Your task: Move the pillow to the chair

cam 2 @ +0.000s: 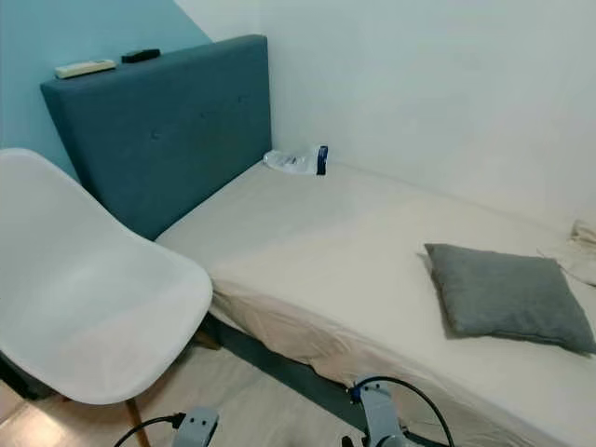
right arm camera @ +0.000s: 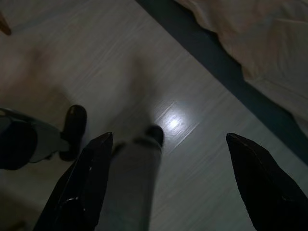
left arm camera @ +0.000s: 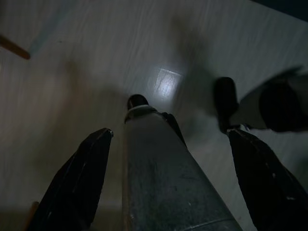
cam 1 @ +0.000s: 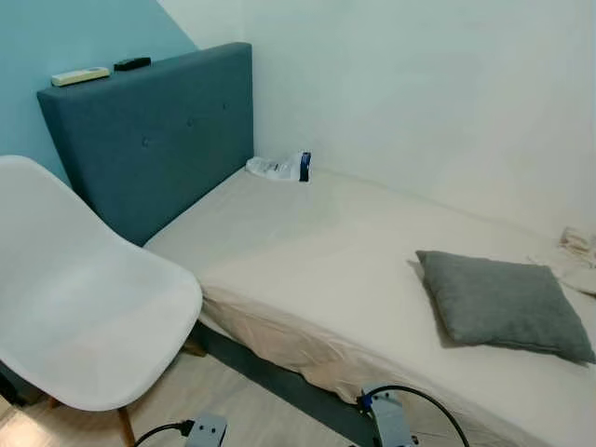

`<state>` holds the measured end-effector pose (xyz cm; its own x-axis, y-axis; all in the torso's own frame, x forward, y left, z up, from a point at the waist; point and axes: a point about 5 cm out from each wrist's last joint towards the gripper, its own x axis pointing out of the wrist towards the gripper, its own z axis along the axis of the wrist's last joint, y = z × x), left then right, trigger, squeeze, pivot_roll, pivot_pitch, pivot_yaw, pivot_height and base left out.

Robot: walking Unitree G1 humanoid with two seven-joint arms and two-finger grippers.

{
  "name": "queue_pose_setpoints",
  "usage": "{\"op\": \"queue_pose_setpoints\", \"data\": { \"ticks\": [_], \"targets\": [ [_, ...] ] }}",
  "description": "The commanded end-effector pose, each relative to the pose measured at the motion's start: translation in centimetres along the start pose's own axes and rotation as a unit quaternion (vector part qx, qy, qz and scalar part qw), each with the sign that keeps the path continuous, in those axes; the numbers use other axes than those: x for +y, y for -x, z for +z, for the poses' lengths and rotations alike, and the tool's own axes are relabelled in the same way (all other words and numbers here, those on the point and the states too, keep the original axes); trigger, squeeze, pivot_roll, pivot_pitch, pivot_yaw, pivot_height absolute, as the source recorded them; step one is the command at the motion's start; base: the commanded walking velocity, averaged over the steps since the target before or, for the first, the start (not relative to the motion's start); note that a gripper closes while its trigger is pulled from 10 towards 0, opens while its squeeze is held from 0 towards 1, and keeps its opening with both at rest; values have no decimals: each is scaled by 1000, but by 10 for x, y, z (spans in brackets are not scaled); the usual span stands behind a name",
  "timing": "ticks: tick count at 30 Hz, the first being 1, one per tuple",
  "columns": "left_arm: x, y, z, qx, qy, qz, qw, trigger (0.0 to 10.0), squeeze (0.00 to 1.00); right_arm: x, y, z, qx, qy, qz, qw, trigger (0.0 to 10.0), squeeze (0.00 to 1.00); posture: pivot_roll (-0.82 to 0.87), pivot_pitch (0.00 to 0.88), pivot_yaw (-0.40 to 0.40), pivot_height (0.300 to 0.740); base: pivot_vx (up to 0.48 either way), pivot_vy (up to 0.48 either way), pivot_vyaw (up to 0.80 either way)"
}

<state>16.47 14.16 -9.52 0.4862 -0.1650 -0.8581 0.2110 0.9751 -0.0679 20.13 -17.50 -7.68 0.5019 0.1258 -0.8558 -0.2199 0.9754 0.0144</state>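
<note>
A grey square pillow (cam 1: pixel 503 305) lies flat on the right part of the bed (cam 1: pixel 307 251), about midway between its front edge and the wall. A white moulded chair (cam 1: pixel 84 307) stands on the floor to the left of the bed, its seat bare. Both arms hang low at the bottom of the eye views. In the left wrist view my left gripper (left arm camera: pixel 168 178) is open above the pale floor with nothing held. In the right wrist view my right gripper (right arm camera: pixel 168 183) is open too, over the floor beside the bed's dark base.
A blue padded headboard (cam 1: pixel 158 140) stands at the bed's left end, with two remotes (cam 1: pixel 80 76) on top. A crumpled plastic packet (cam 1: pixel 279 168) lies by the wall. Some cloth (cam 1: pixel 577 251) sits at the far right. My own legs (left arm camera: pixel 159 173) show below the grippers.
</note>
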Motion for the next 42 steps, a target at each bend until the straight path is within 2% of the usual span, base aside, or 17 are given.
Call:
{"op": "queue_pose_setpoints", "data": {
  "ticks": [1,8,16,32,42],
  "targets": [
    [-5,0,-3,7,1,-9,1000,10000,0,-3,1,-1,3,0,-3,1000,10000,0,0,0,-37,740,0,-420,0],
    [-6,-1,1,1,0,-7,1000,10000,0,-3,1,-3,9,3,-6,1000,10000,0,-9,0,-29,740,0,-395,0],
    [-9,-3,11,-9,6,-8,1000,10000,0,-4,1,-4,11,-15,-10,1000,10000,0,-18,0,-23,740,0,0,-728],
    [-8,-3,13,-15,6,-8,1000,10000,0,-6,1,-7,12,-32,-17,999,10000,0,-26,0,-17,740,0,0,-719],
    [-11,-3,16,-22,0,-11,1000,10000,0,-8,2,-8,10,-39,-21,999,10000,0,-43,0,-13,740,86,0,0]
  ]
}}
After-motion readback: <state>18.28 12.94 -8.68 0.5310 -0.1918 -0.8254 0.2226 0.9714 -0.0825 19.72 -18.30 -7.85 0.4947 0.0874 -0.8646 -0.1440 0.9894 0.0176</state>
